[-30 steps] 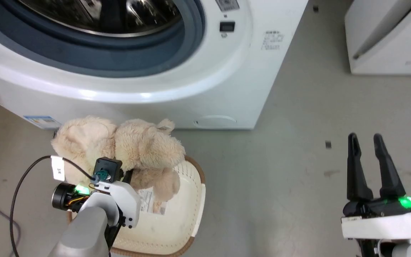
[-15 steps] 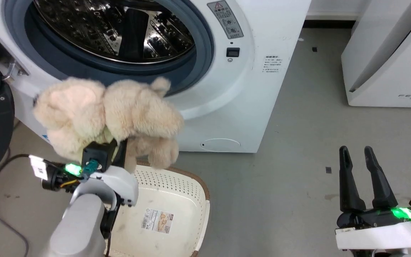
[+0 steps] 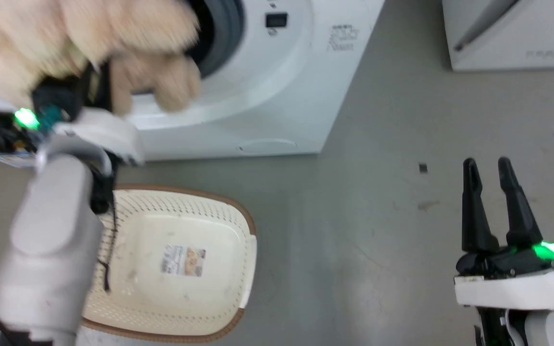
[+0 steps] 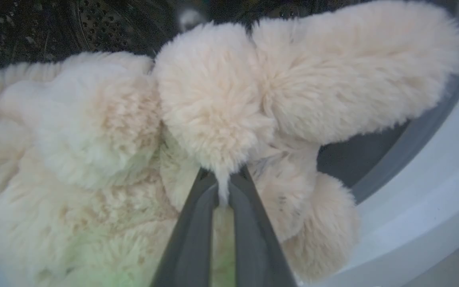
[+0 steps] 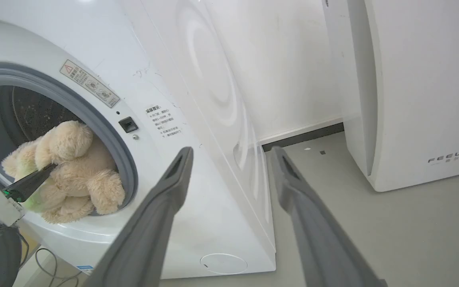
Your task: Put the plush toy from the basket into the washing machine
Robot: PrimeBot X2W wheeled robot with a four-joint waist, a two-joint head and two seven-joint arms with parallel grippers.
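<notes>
The toy [image 4: 213,107] hangs half inside the washer's [image 5: 197,119] porthole, a tuft pinched between the left gripper's [image 4: 223,175] nearly closed fingers, so it can be carried in. The basket [image 3: 245,218] sits below. The right gripper [image 3: 486,161] waits with its fingers apart, holding nothing.

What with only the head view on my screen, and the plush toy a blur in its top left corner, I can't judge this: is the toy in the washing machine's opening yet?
Observer: Yes. In the right wrist view the plush toy sits in the round opening of the washing machine, one limb hanging over the grey gasket.
Operator: Is the left gripper gripping it?
Observer: In the left wrist view the left gripper is shut on a tuft of its fur.
Operator: What lies beyond the toy?
Observer: The left wrist view shows the dark perforated drum above it.
</notes>
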